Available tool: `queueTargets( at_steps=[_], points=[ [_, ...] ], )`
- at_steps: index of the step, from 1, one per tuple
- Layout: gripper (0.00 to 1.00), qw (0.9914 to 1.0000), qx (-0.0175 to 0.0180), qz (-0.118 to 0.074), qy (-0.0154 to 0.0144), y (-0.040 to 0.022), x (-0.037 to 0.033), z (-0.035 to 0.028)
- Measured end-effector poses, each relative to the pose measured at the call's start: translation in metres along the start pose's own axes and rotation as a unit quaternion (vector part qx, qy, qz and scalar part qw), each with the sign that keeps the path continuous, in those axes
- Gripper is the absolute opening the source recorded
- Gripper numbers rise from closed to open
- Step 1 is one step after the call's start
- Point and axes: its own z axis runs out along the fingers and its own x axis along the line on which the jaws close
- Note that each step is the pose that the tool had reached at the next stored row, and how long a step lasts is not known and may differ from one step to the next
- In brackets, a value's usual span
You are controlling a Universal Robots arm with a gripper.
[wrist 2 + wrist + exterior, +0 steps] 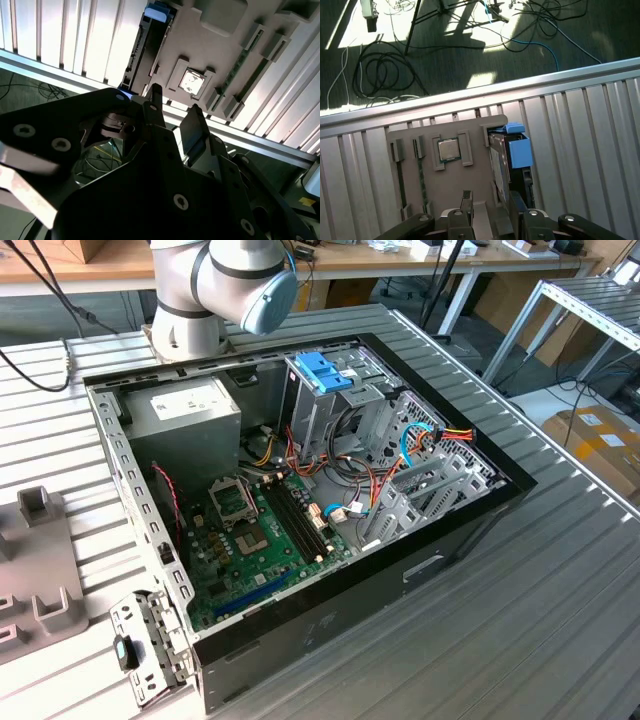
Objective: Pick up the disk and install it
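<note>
claw (490, 197) is part open, empty, hovering over the grey holder (445, 190) on the tabletop (580, 130). disk (510, 160) stands on edge in the holder's side slot. claw looks off-centre to me, so coming down it could clip the disk's edge and tip or jam it.

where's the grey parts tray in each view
exterior view: grey tray at the exterior view's left edge.
first wrist view: grey tray with the disk standing in its slot.
second wrist view: grey tray, disk along one side.
shared landmark: the ribbed metal table under it.
</note>
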Motion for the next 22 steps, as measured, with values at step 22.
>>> queueTargets(
  at_steps=[22],
  points=[
    [0.42,0.99983,-0.0006,-0.018,0.0007,0.0005,-0.0029,0.0015]
  ],
)
